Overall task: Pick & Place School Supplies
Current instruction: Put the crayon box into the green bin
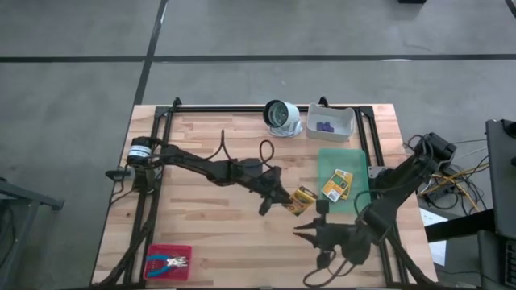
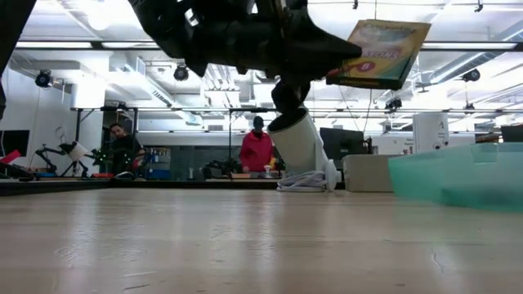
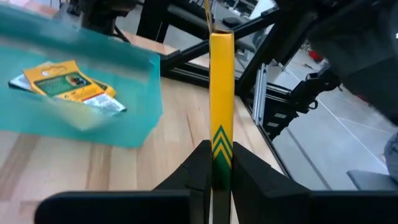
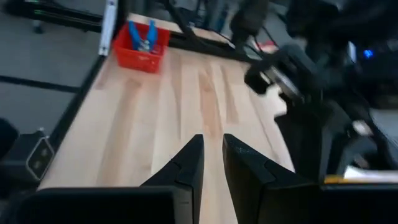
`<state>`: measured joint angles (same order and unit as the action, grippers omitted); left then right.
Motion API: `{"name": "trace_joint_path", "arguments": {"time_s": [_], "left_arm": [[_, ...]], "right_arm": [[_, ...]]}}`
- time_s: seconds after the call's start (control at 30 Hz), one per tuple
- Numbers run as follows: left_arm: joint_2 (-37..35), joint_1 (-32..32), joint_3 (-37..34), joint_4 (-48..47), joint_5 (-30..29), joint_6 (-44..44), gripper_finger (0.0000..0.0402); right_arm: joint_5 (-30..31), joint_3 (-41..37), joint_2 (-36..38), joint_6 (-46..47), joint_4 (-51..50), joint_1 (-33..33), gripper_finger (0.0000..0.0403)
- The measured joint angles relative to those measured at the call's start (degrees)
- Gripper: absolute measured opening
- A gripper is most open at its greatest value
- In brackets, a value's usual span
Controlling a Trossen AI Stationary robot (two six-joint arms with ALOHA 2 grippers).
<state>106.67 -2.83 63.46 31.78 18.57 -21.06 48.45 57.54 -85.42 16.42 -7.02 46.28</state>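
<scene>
My left gripper [image 1: 284, 198] reaches in from the table's left and is shut on a yellow-and-green crayon box [image 1: 304, 199], which the low view shows high above the wood [image 2: 382, 51]. Just right of it stands a green tray [image 1: 326, 161] with more crayon boxes [image 1: 337, 185] lying flat inside; whether one or two, I cannot tell. Purple pieces [image 1: 325, 126] lie in the white bin [image 1: 348, 122] at the far edge. A blue-handled tool [image 1: 169, 260] rests in the red tray [image 1: 153, 251] at the near left corner. My right gripper [image 1: 305, 230] hovers near the front, its fingers slightly open with nothing between them [image 4: 212, 140]. My left gripper pinches the crayon box by its two broad faces between the two fingers [image 3: 205, 155], at the end of the box nearest the wrist [image 3: 222, 158]. The fingers come nearly level from the table's left. The box sticks out ahead of them, edge-on in the wrist view, lifted clear of the table.
A white-grey round object [image 1: 282, 117] stands by the far edge, left of the white bin. Black frame rails [image 1: 161, 145] run along the table's sides. Bare wood lies between the two arms and the red tray. People [image 2: 257, 151] show in the room beyond.
</scene>
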Motion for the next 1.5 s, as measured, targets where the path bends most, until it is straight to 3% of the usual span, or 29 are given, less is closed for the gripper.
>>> {"name": "trace_joint_path", "arguments": {"time_s": [0.33,0.53,0.73,1.1,1.5], "left_arm": [[1.0,0.1,2.9,-0.4,-1.6,4.0,0.0043],[5.8,0.2,6.7,0.2,-2.4,10.4,0.0043],[13.3,1.4,16.2,0.1,-2.6,14.1,0.0043],[22.3,5.3,39.5,-23.5,-1.8,19.2,0.0043],[23.0,4.6,41.3,-24.8,-1.7,22.6,0.0043]], "right_arm": [[-19.1,-0.2,6.9,-18.9,6.2,0.0,0.0057],[-18.8,-0.4,8.6,-22.7,5.9,0.0,0.0057],[-20.4,-0.5,9.1,-24.4,5.8,0.0,0.0057],[-21.7,-0.7,9.3,-24.5,4.7,0.2,0.0057],[-21.5,-0.8,9.3,-22.0,4.3,0.3,0.0057]]}}
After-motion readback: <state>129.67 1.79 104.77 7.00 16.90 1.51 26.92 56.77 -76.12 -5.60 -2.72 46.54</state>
